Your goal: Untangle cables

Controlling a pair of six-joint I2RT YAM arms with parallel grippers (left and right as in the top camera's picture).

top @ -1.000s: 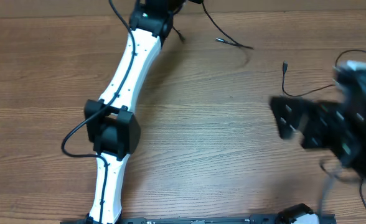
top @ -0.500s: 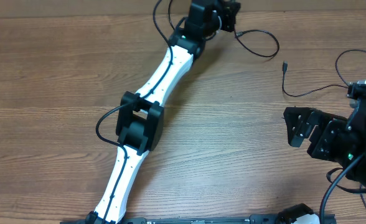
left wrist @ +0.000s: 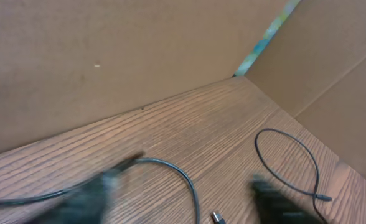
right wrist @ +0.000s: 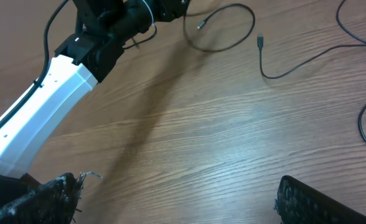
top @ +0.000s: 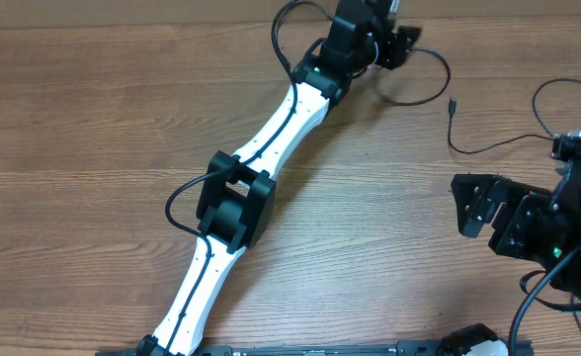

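Wood-grain table [top: 73,148] fills the overhead view, and cardboard walls [left wrist: 108,56] rise behind its far edge in the left wrist view.

Two thin black cables lie loose on the wood and close to each other. The long cable [top: 498,146] sits at 2 to 3 o'clock: its small plug end points towards 12, the wire dips, then runs off to the right edge, where it sweeps into a wide curve. The looped cable [top: 448,77] lies at 1 o'clock, curled into one open ring right beside the left gripper [top: 401,45]. I see no knot in either.

From the table's 6 o'clock edge, the white left arm [top: 271,148] stretches diagonally to 1 o'clock, nearly straight, with its dark elbow joint near the middle of the table. Its fingers stand apart and hold nothing. In the wrist view they are blurred, and a cable arcs across the wood below them; whether it touches a finger I cannot tell.

At 4 o'clock the dark right arm [top: 567,237] is held high, with the right gripper [top: 488,213] pointing towards 9. Its fingers [right wrist: 40,199] are spread wide over bare wood, gripping nothing.
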